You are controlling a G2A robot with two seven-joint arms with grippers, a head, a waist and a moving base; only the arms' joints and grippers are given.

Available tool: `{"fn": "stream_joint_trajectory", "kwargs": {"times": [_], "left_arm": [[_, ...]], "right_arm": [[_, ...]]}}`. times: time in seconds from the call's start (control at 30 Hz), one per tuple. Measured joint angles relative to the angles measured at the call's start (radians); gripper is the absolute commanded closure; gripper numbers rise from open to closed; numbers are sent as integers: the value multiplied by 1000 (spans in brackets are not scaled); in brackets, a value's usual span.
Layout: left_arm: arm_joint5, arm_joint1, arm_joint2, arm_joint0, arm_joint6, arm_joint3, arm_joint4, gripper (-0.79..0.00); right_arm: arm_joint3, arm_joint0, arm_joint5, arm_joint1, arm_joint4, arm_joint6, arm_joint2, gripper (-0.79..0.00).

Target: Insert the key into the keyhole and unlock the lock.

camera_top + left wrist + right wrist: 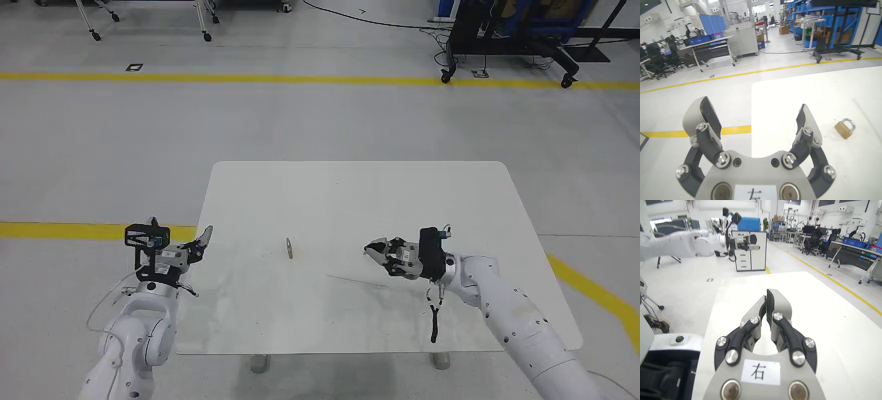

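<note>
A small brass padlock (289, 247) with a silver shackle lies on its side on the white table (400, 200), left of the middle. In the left wrist view the padlock (844, 129) rests a short way ahead of and beside my left gripper (755, 113), which hangs open over the table's left edge (204, 238) with nothing between its pads. My right gripper (374, 249) hovers well above the table to the right of the padlock and points toward it. Its fingers (766, 298) are shut, pads pressed together. I cannot tell whether a key is pinched between them.
The table (810, 294) holds nothing else that I can see. Yellow floor lines (300, 79) run around it. Rolling stands (510, 45) and benches stand well behind it. The left arm's gripper (750, 246) appears far off in the right wrist view.
</note>
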Motion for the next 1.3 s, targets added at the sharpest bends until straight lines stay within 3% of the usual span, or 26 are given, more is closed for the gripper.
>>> {"fn": "stream_joint_trajectory", "kwargs": {"times": [0.23,0.33,0.43,0.7,0.8,0.87,1.07,1.23,1.3], "left_arm": [[-345,-17,157,-210,-111,90,-359,-785],[-432,-25,224,-304,-198,141,-455,-785],[-542,-27,264,-354,-306,164,-552,-785],[-534,-29,279,-338,-278,167,-555,-785],[-682,-34,330,-346,-319,230,-745,-785],[-771,-38,379,-382,-385,294,-971,-785],[-889,-55,524,-498,-587,452,-1555,-785],[-917,-55,560,-568,-762,550,-1831,-416],[-926,-54,559,-584,-796,572,-1857,-369]], "right_arm": [[89,77,0,-25,239,-106,-158,0],[98,91,0,-20,310,-162,-207,0],[91,91,0,-11,353,-177,-226,0],[89,90,1,-11,350,-173,-226,0],[39,85,0,-13,425,-129,-270,0],[32,102,0,-12,518,-93,-304,0],[11,166,0,-11,880,20,-430,0],[19,216,0,0,1148,187,-472,0],[26,225,0,2,1216,246,-475,0]]}}
